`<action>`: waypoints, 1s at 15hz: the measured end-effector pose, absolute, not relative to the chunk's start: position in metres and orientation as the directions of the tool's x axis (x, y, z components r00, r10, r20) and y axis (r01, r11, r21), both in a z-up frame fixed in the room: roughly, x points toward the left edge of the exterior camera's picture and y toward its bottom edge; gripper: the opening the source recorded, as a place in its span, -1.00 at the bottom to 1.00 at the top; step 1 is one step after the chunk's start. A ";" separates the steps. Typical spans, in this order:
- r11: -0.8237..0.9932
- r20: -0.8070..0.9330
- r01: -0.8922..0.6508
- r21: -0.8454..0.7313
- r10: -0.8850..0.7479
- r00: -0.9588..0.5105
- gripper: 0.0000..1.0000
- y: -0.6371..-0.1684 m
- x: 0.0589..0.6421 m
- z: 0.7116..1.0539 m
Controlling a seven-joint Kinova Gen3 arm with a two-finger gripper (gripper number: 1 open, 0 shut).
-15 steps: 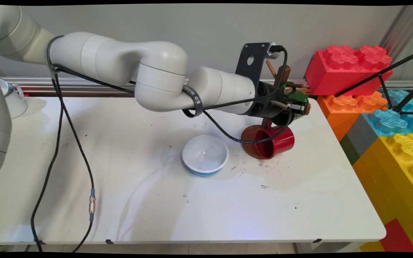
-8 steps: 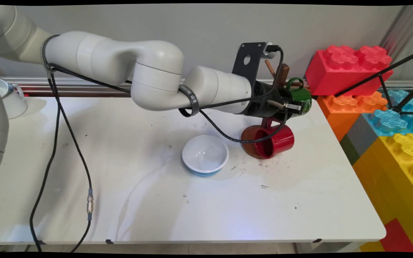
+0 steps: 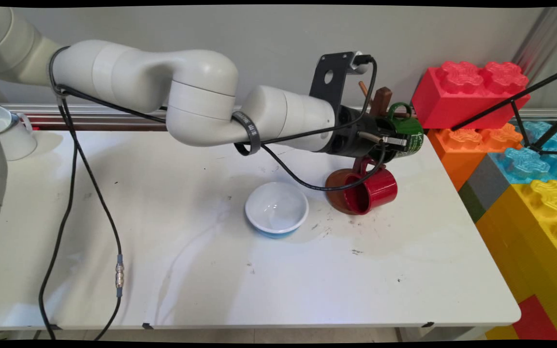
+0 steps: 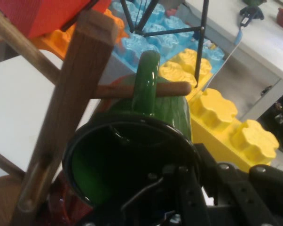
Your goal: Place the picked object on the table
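Note:
My gripper (image 3: 397, 141) is shut on a green mug (image 3: 411, 135), pinching its rim with one finger inside the cup. The mug is held tipped on its side at the wooden mug tree (image 3: 381, 100) near the table's far right. In the hand view the green mug (image 4: 169, 108) fills the middle, and its handle (image 4: 146, 80) crosses in front of a wooden peg (image 4: 172, 88) that sticks out from the tree's post (image 4: 71, 108). I cannot tell whether the handle rests on the peg. A red mug (image 3: 373, 191) hangs by its handle on the tree, over the brown base, just below my gripper.
A white bowl with a blue underside (image 3: 276, 209) stands left of the red mug. A white mug (image 3: 10, 133) sits at the far left. Large toy blocks (image 3: 472, 92) and a black tripod (image 3: 525, 101) crowd the right edge. Black cables (image 3: 90, 193) hang from the arm.
My gripper has lifted the green mug slightly up and to the right, bringing its handle level with the peg. The red mug and the bowl have stayed put.

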State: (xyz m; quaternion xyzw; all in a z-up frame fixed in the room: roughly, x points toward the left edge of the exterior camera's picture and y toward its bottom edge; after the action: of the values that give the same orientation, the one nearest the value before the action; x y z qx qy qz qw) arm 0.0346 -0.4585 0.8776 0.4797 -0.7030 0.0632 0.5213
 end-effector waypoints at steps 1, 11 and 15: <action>0.533 0.791 -0.735 0.420 -0.611 0.009 -1.00 -0.457 0.034 0.879; 0.539 0.763 -0.683 0.493 -0.644 0.042 -1.00 -0.440 0.029 0.897; 0.542 0.750 -0.662 0.517 -0.660 0.045 -1.00 -0.431 0.027 0.904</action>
State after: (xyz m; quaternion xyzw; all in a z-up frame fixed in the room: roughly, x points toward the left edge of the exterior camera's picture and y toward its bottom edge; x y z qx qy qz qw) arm 0.0270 -0.4308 0.9042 0.4785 -0.6911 0.0010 0.5417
